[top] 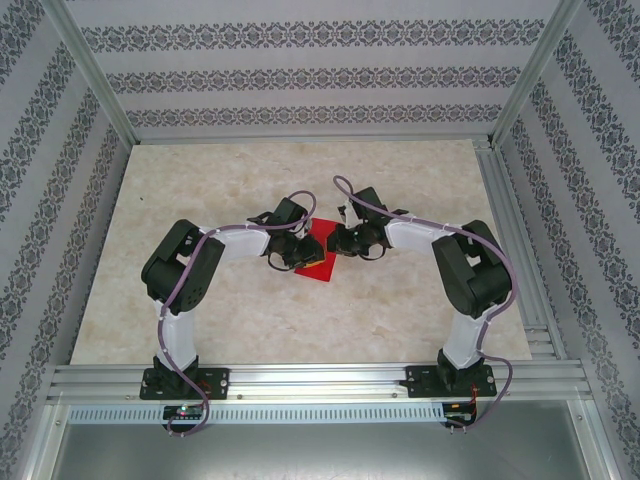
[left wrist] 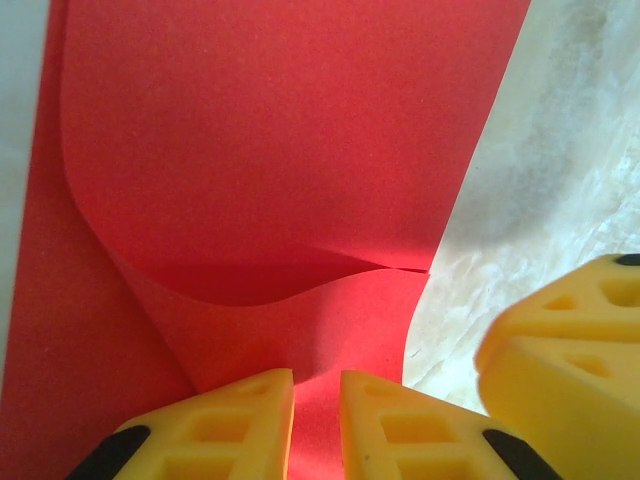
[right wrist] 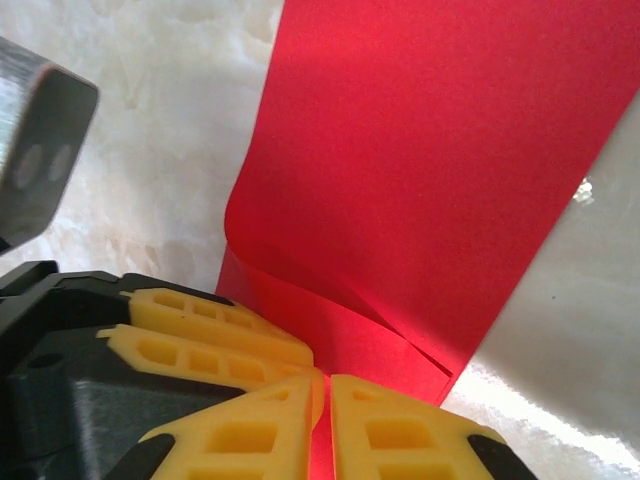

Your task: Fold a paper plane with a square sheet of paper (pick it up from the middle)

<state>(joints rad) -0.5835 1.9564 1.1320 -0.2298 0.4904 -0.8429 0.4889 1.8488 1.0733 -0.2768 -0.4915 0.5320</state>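
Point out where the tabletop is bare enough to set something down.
Bare: the far strip of table between the back wall and the arms, and the near patch between left arm base and right arm base. Crowded: the middle, where left gripper and right gripper meet over the square sheet of paper.

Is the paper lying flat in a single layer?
No, in the left wrist view one part of the paper curves up and over the layer beneath it.

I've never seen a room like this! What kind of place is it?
Probably a robot test booth, not a home: two robot arms bolted to a metal rail, a metal frame around the marble-look table, and wallpapered panels closing it in.
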